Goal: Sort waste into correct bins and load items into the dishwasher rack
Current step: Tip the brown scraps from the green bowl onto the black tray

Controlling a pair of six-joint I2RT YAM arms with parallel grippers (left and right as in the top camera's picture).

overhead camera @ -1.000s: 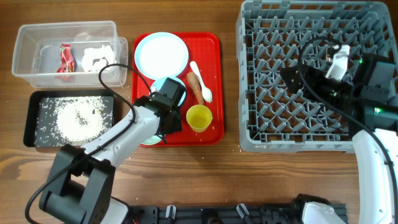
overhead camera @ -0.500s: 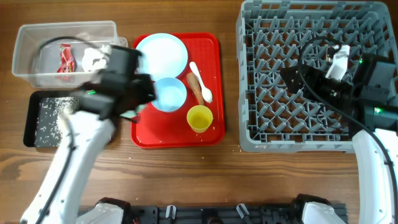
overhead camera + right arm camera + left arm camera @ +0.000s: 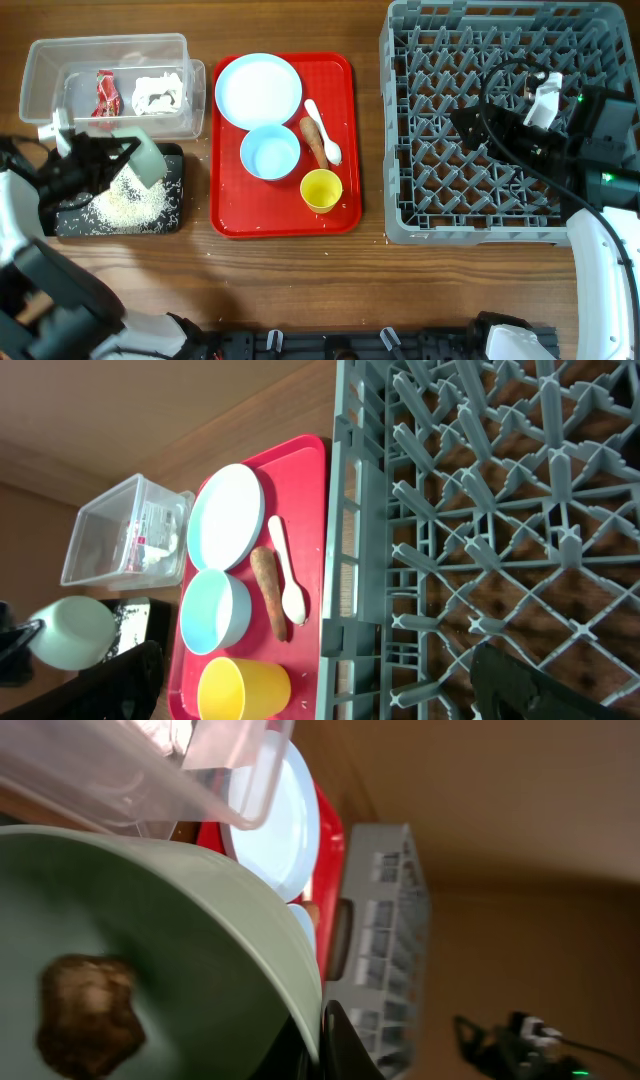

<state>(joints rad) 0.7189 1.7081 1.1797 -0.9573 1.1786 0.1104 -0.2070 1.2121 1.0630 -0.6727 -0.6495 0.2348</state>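
Right, left jaws are clamped on the rim of the mint-green bowl (image 3: 147,160), which is tipped on its side above the black tray (image 3: 181,200), over the rice (image 3: 135,203). A brown scrap (image 3: 88,1015) sits inside the bowl. Right jaws are wide apart, hovering over the pegs of the rack (image 3: 470,230). The clear tub (image 3: 40,80) holds the wrapper (image 3: 107,92) and tissue (image 3: 160,93). On the red tray (image 3: 345,120): plate (image 3: 259,88), pale bowl (image 3: 270,152), yellow cup (image 3: 321,189), and spoon (image 3: 325,135) touching the carrot stick (image 3: 314,141).
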